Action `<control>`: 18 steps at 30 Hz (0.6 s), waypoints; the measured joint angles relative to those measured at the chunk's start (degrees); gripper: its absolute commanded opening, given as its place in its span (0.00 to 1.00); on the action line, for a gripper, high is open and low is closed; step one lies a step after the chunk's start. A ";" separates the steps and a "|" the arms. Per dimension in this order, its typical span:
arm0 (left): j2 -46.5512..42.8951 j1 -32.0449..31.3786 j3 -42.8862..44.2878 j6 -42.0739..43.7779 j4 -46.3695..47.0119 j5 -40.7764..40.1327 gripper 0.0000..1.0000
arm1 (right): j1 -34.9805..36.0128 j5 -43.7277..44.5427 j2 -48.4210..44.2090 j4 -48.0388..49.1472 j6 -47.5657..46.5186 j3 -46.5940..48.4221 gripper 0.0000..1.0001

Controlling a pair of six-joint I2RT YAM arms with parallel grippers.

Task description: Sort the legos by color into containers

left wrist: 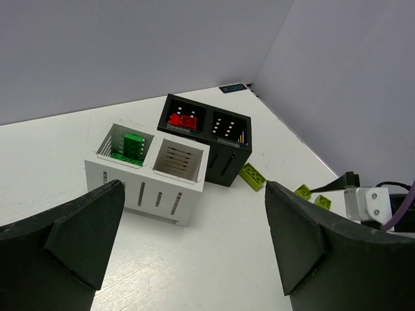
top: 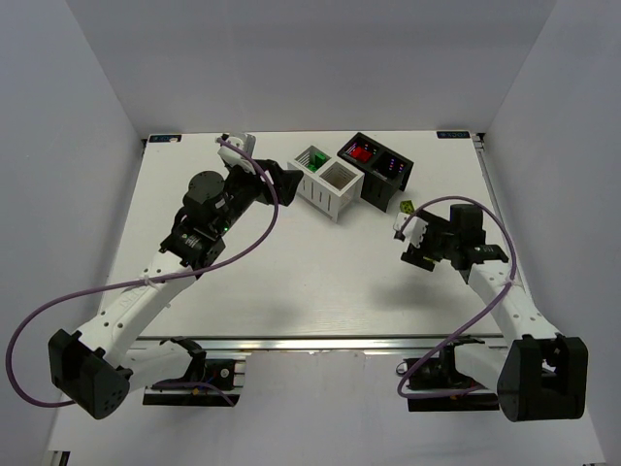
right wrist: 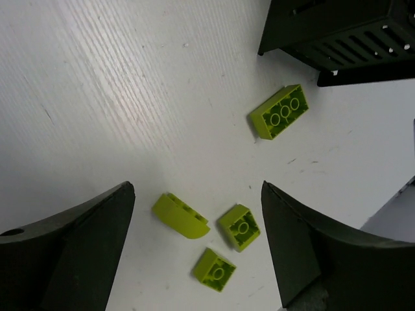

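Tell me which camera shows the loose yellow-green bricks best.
Right wrist view: all four yellow-green bricks lie close and sharp. Left wrist shows three, small and distant; the top view shows one speck beside the black bin.

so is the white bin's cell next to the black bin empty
Empty. That white bin cell shows only its bare slotted floor; the neighbouring cell holds green bricks.

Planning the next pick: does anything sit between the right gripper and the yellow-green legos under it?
Nothing visible does. The open right gripper hangs over three small yellow-green legos lying on the table; the black bin stands off to the side.
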 measured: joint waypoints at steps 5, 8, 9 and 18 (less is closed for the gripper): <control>-0.02 0.00 0.00 0.07 0.00 -0.04 0.98 | 0.00 0.72 0.02 -3.78 -9.27 -0.07 0.80; -0.02 0.00 -0.02 0.09 0.00 -0.04 0.98 | 0.00 0.31 0.15 -7.63 -14.08 -0.07 0.82; -0.02 0.00 -0.04 0.13 0.00 -0.04 0.98 | 0.00 0.24 0.33 -8.81 -15.52 -0.07 0.83; -0.02 0.00 -0.11 0.26 0.00 -0.04 0.98 | 0.00 1.60 3.43 -12.22 -23.93 0.11 0.87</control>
